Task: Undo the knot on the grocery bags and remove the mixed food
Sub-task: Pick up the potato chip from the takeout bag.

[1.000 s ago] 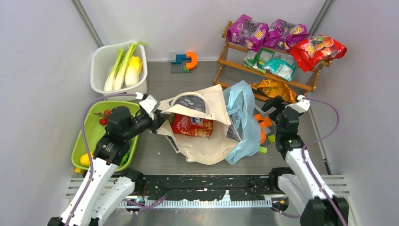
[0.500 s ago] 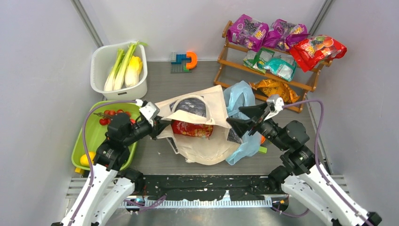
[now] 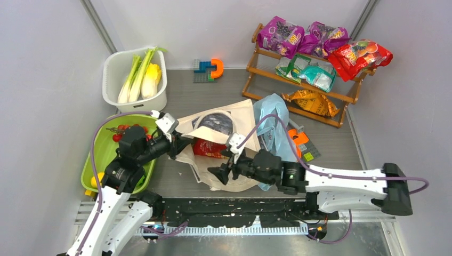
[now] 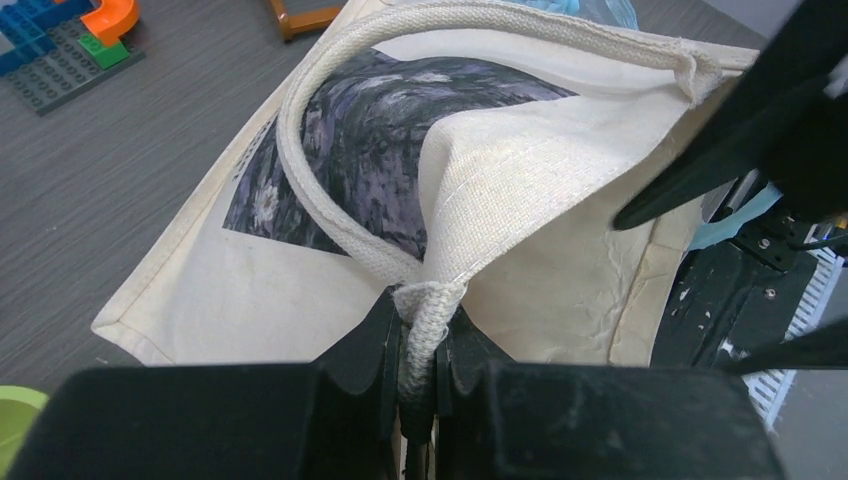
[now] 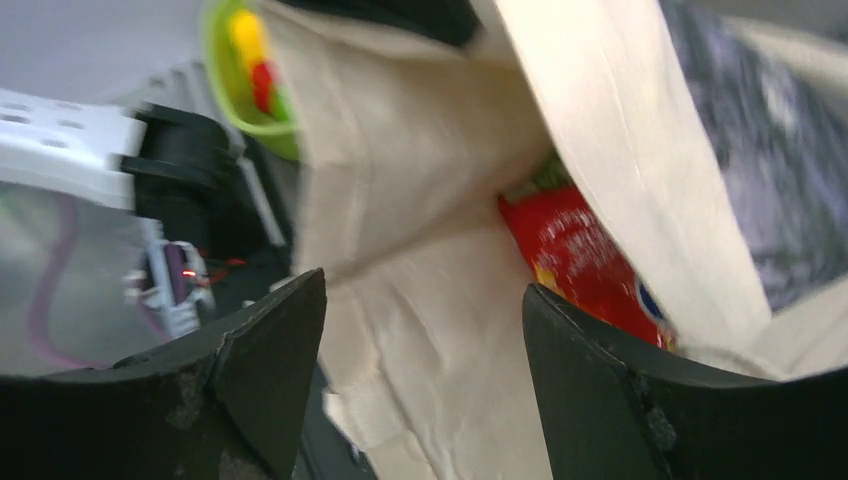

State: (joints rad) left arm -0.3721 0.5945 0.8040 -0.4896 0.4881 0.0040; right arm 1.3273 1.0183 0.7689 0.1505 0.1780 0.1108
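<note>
The cream canvas tote [image 3: 216, 173] lies slumped in the middle of the grey bench [image 3: 181, 101], and its mouth is held open. Inside the mouth sits a red crinkly snack packet [image 3: 209, 148], tucked under the top flap of cloth. The thin light-blue plastic bag [image 3: 273, 114] lies touching the tote on its right side; I cannot see a knot on it from here. The left tool [image 4: 420, 340] is clenched on the tote's cloth handle [image 4: 290, 150], pinching it right where it joins the bag and lifting that side up. The right tool [image 5: 425, 285] is spread wide with nothing in it, right at the mouth of the tote, and the red packet is just ahead of it and a bit to one side. Things could go wrong here. I think the right tool could pinch the loose cloth and miss the packet, because the cloth sags so close. The packet looks slippery and could slide out. If the handle slips, the mouth could flop shut.
</note>
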